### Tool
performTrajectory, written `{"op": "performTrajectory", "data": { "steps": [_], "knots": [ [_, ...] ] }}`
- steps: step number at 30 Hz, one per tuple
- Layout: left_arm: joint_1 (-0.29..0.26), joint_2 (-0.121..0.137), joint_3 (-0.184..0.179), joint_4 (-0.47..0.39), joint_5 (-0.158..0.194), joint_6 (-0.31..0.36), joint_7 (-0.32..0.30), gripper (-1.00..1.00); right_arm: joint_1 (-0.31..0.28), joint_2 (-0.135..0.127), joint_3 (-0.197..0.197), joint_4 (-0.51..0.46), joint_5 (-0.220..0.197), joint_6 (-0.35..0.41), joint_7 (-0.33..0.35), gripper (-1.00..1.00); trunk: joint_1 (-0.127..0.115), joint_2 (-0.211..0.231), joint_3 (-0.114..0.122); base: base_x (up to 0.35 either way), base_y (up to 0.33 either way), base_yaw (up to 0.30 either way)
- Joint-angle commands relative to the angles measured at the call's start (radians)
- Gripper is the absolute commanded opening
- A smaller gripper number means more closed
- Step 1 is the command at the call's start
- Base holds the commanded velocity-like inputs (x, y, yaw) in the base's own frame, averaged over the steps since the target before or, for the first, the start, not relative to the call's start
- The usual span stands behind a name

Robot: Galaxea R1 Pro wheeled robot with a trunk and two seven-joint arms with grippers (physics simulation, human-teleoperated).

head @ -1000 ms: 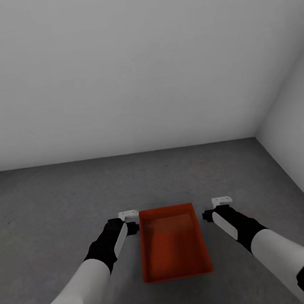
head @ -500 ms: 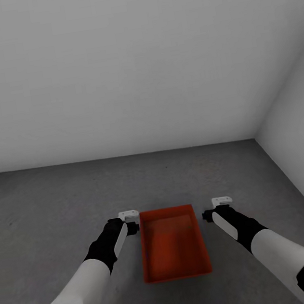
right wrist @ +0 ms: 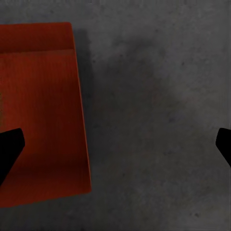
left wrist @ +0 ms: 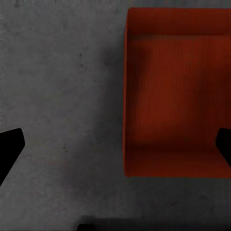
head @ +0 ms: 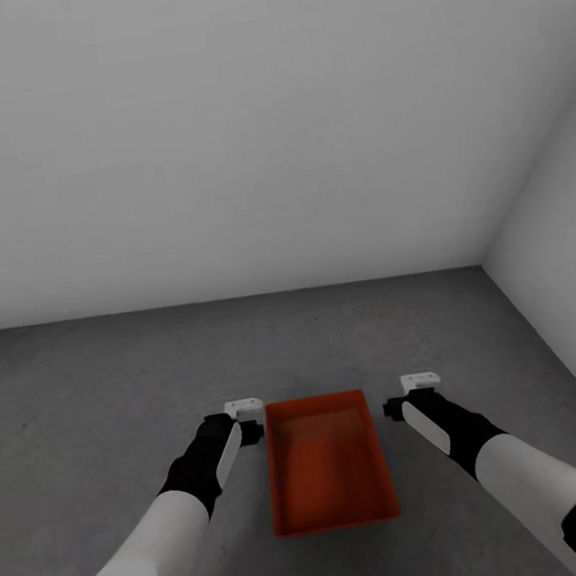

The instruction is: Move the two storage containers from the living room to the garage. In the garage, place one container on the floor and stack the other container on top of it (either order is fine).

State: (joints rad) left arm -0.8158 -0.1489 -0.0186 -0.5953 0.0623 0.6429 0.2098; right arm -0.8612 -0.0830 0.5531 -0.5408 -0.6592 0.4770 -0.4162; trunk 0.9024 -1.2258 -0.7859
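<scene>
Floor: dark grey mottled floor, concrete-like, filling the lower half of the head view and the background of both wrist views.
Walls: a plain white wall across the upper half of the head view; a second white wall at the right edge, meeting the first in a corner at the right of the frame.
Box: one red-orange box, lidless, lying flat on the floor in the lower middle of the head view, its long side running away from the camera.
Box in wrist views: it takes the upper right of the left wrist view and the left side of the right wrist view, bare inside in both.
Left gripper: left gripper hangs just beside the box's far left corner, not touching it; its black fingertips sit wide apart at the two side edges of the left wrist view, so it is released.
Right gripper: right gripper hangs to the right of the box's far right corner, a gap of floor between them; its fingertips are likewise spread wide, holding nothing.
</scene>
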Motion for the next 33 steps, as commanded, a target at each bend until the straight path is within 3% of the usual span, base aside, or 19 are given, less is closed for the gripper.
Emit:
{"op": "performTrajectory", "data": {
  "steps": [1, 4, 13, 33],
  "knots": [
    [0.000, 0.000, -0.002, -0.001, 0.007, 0.004, 0.007, 1.00, -0.001, -0.002, 0.008, -0.002, -0.010, 0.003, -0.009, 1.00, -0.004, 0.007, 0.002, 0.000, 0.000, 0.000],
    [0.000, 0.000, -0.002, -0.001, 0.007, 0.004, 0.007, 1.00, -0.001, -0.001, 0.008, -0.002, -0.010, 0.003, -0.009, 1.00, -0.015, 0.028, 0.012, 0.000, 0.000, 0.000],
    [0.000, 0.000, -0.003, -0.007, 0.008, 0.003, 0.003, 1.00, -0.001, -0.001, 0.008, -0.002, -0.010, 0.003, -0.010, 1.00, -0.015, 0.028, 0.014, 0.000, 0.000, 0.000],
    [0.000, 0.000, -0.001, -0.009, 0.008, 0.002, 0.004, 1.00, -0.001, -0.001, 0.008, -0.002, -0.010, 0.003, -0.010, 1.00, -0.015, 0.028, 0.044, 0.000, 0.000, 0.000]
  ]
}}
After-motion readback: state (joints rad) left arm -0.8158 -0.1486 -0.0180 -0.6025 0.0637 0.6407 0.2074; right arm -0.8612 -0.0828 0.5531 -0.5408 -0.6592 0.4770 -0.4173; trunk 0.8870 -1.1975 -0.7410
